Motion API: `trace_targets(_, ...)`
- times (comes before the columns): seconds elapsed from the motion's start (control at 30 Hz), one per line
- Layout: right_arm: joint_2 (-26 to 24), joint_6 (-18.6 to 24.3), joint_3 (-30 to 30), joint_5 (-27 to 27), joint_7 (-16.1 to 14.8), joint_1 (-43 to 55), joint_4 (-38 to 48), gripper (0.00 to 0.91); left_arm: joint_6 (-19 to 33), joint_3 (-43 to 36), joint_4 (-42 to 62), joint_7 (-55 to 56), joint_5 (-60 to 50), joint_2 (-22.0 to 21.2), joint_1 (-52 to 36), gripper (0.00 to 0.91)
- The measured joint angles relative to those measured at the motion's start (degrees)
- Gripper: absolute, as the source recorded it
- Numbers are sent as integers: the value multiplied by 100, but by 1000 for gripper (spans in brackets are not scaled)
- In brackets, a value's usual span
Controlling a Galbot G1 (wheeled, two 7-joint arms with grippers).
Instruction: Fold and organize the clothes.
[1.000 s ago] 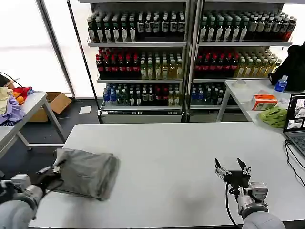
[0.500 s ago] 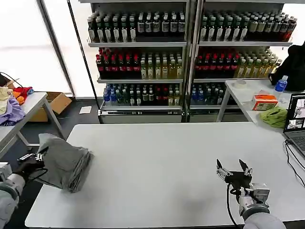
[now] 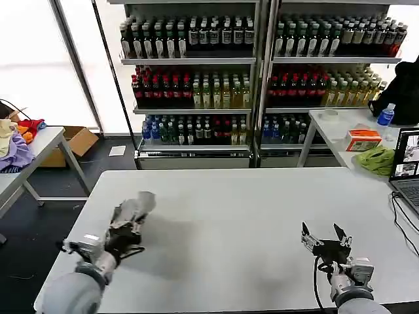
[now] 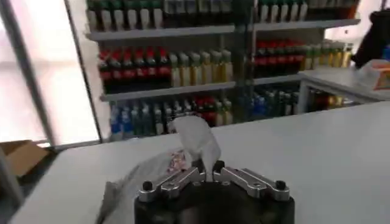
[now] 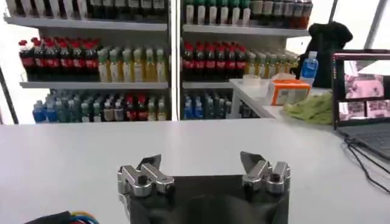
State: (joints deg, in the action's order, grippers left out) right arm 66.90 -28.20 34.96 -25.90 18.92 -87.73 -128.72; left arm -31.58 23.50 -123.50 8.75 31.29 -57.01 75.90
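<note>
A light grey shirt (image 3: 135, 207) hangs bunched above the white table (image 3: 236, 216), over its front left part. My left gripper (image 3: 125, 227) is shut on it from the front. In the left wrist view the fingers (image 4: 183, 178) pinch a fold of the grey shirt (image 4: 196, 135) at the gripper (image 4: 207, 168), and a small colourful print (image 4: 178, 159) shows beside them. My right gripper (image 3: 323, 237) rests low over the table's front right, open with nothing in it; the right wrist view shows that gripper (image 5: 201, 167) with its jaws wide apart over bare tabletop.
A side table (image 3: 46, 140) at the left carries a pile of coloured clothes (image 3: 14, 145), with a cardboard box (image 3: 80, 139) behind it. At the right stand a laptop (image 3: 407, 163), a green cloth (image 3: 377, 159) and an orange box (image 3: 362, 139). Drink shelves (image 3: 196, 72) line the back.
The left gripper carried the shirt from the table's front left out past the left edge, then back over the table, where it now hangs bunched. The right gripper barely moved.
</note>
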Motion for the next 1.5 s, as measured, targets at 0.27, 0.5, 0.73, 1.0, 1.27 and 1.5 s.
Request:
trace_targets(0.27,184,-56,-41,187,-3,-27,15,907,-79,-1001,422,156,-194,-237,-604,907)
trace_targets(0.5,209,-144,-149,258,1,58,12,907,-79,-1386,614,213,-46,-427,-967,907)
trace_targets(0.73,168,-161,-250,251,-4,140,76,907,38,-1667,574,407,551,-709,-1230,907)
trace_targets(1.0,84,-294,-541,-375,135,390,127,907,99,-1570,451,578,910,-835,-1254,907)
trace_targets(1.27,-53,-420,-1217,-1557,464,1070,368,907,-1,-971,321,814,783,-551,-1055,907)
trace_targets(1.5,-423,-482,-1967,-3002,746,2101,812,907,-75,-381,121,989,818,-273,-770,907)
